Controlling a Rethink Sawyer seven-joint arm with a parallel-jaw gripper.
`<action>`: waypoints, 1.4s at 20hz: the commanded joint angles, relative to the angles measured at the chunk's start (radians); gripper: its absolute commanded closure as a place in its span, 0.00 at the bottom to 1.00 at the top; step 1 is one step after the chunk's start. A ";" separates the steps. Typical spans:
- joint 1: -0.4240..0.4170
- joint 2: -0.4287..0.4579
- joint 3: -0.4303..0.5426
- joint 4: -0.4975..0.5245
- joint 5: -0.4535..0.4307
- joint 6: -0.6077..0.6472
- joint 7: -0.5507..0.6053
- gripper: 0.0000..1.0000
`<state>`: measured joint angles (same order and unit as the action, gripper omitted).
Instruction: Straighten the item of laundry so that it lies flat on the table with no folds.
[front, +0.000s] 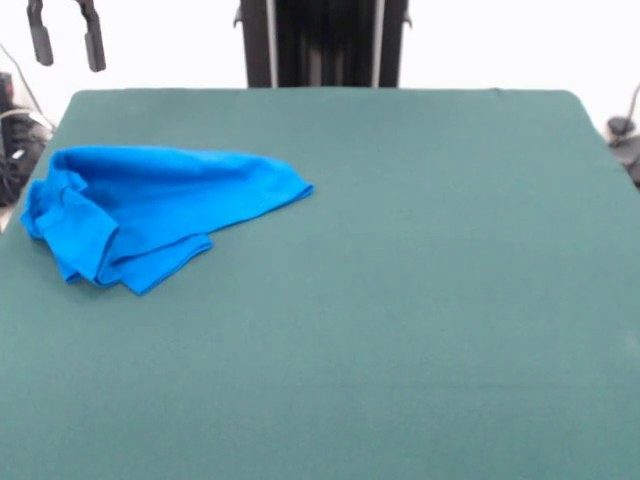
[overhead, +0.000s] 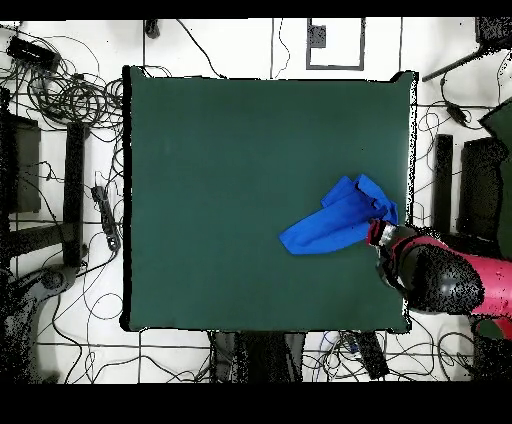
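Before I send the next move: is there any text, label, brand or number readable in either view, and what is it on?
None can be read.
The blue T-shirt lies crumpled on the green table; only plain blue cloth shows, no print or lettering, in the front view or from overhead.
The gripper and the arm show no legible marking.

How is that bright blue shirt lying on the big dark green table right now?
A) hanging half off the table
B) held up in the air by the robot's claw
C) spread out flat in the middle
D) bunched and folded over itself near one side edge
D: the bright blue shirt lies crumpled in overlapping folds near a side edge of the dark green table, wholly on it, with the gripper raised clear above.
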<state>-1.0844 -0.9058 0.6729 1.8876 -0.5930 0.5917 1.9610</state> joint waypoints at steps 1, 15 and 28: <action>-0.138 -0.004 0.206 0.080 0.012 0.179 -0.533 0.00; -0.055 -0.077 0.197 0.013 0.020 0.331 -0.424 0.00; 0.010 0.169 0.138 -0.036 -0.169 0.145 -0.325 0.00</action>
<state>-1.1551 -0.8898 0.7939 1.8725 -0.6676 0.7770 1.8611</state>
